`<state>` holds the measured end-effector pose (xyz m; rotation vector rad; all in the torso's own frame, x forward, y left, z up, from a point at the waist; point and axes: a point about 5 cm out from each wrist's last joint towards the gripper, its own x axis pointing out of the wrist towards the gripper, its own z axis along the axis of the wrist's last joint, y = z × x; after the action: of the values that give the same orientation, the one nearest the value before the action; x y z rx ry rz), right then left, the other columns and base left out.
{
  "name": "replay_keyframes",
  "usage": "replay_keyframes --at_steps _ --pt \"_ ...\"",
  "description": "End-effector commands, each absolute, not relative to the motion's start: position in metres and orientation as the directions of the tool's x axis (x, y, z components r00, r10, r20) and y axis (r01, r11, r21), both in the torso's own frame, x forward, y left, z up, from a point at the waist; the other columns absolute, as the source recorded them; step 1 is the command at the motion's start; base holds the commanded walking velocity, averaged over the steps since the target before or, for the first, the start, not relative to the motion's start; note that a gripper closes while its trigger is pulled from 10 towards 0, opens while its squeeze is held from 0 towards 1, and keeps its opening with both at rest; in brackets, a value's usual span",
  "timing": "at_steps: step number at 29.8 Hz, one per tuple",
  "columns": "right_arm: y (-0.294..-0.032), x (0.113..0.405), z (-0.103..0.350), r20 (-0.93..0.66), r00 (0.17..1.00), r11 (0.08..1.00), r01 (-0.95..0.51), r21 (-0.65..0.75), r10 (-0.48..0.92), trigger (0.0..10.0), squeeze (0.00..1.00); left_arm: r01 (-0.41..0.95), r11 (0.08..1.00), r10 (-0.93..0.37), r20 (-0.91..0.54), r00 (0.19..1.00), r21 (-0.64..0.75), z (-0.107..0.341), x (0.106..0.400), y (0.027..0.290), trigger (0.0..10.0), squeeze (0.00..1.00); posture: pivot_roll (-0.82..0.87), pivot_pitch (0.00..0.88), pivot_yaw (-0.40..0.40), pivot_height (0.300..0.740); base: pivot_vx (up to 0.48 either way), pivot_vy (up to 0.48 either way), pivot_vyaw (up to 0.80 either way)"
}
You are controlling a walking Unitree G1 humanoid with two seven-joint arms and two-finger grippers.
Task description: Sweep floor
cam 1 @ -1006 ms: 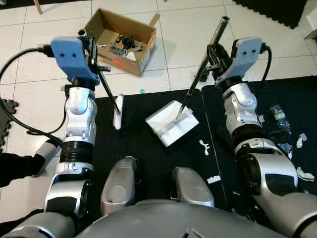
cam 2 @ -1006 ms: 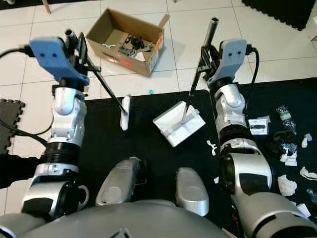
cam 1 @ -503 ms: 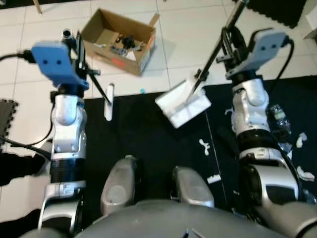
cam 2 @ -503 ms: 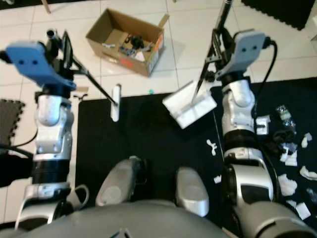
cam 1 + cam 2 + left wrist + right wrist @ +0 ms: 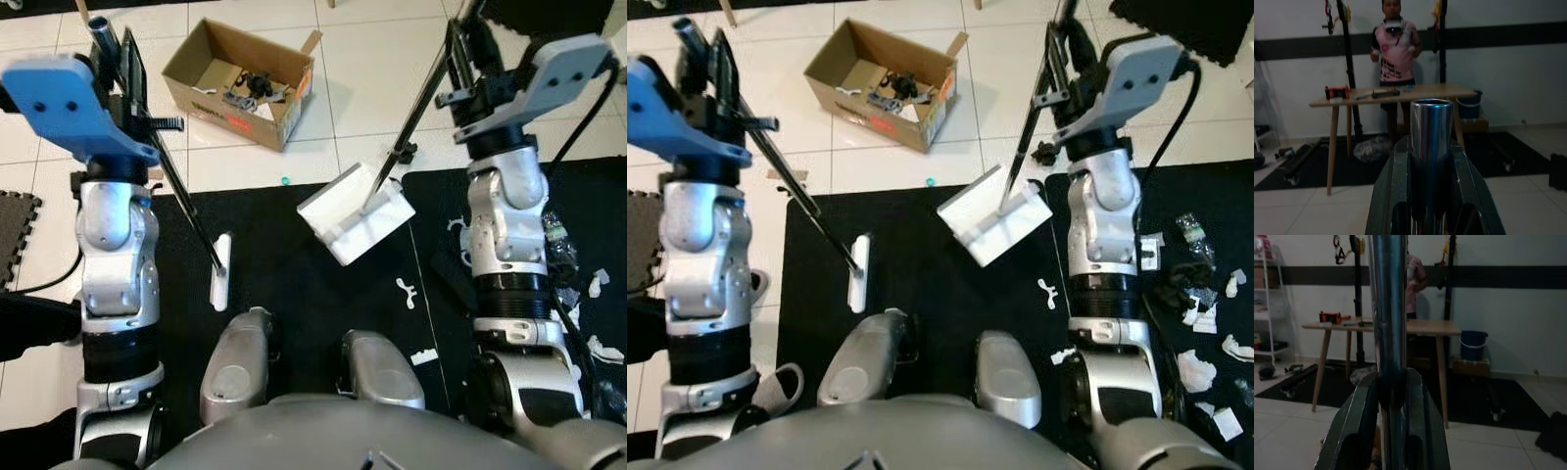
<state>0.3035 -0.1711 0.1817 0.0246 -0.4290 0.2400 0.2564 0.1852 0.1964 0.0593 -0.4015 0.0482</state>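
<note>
My left gripper (image 5: 129, 70) is shut on the metal handle (image 5: 1431, 128) of a broom. Its rod slants down to a white broom head (image 5: 220, 272) on the black mat (image 5: 284, 294). My right gripper (image 5: 468, 61) is shut on the long handle (image 5: 1387, 308) of a white dustpan (image 5: 355, 213), which sits tilted near the mat's far edge. Both arms are raised high. A white scrap (image 5: 404, 289) lies on the mat near the dustpan. Several torn paper bits (image 5: 1200, 367) and dark litter lie at the mat's right side.
An open cardboard box (image 5: 245, 83) with junk stands on the white tiles beyond the mat. A small teal speck (image 5: 284, 180) lies by the mat's edge. In the wrist views a person (image 5: 1395, 49) stands behind a wooden table (image 5: 1391, 93), with a blue bucket (image 5: 1472, 343) nearby.
Both arms have risen. The broom head swung out toward the tiles, then came back nearer my legs. The dustpan moved away from me toward the mat's far edge and tilted.
</note>
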Motion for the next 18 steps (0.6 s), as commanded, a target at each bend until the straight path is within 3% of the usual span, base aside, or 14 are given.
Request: replay_keyframes --at_steps 1,18 --pt "-0.168 0.300 0.194 0.458 0.857 0.968 -0.249 -0.035 0.237 10.0 0.00 -0.053 0.996 0.021 0.422 0.906 0.066 0.206 0.256 0.183 10.0 0.00 0.06 0.000 0.031 0.740 0.000 0.000 0.00" --pt "-0.160 0.294 0.164 0.328 0.907 0.961 -0.276 -0.009 0.264 10.0 0.00 -0.003 0.997 -0.020 0.307 0.952 0.071 0.188 0.259 0.173 10.0 0.00 0.05 0.000 0.033 0.740 0.000 0.000 0.00"
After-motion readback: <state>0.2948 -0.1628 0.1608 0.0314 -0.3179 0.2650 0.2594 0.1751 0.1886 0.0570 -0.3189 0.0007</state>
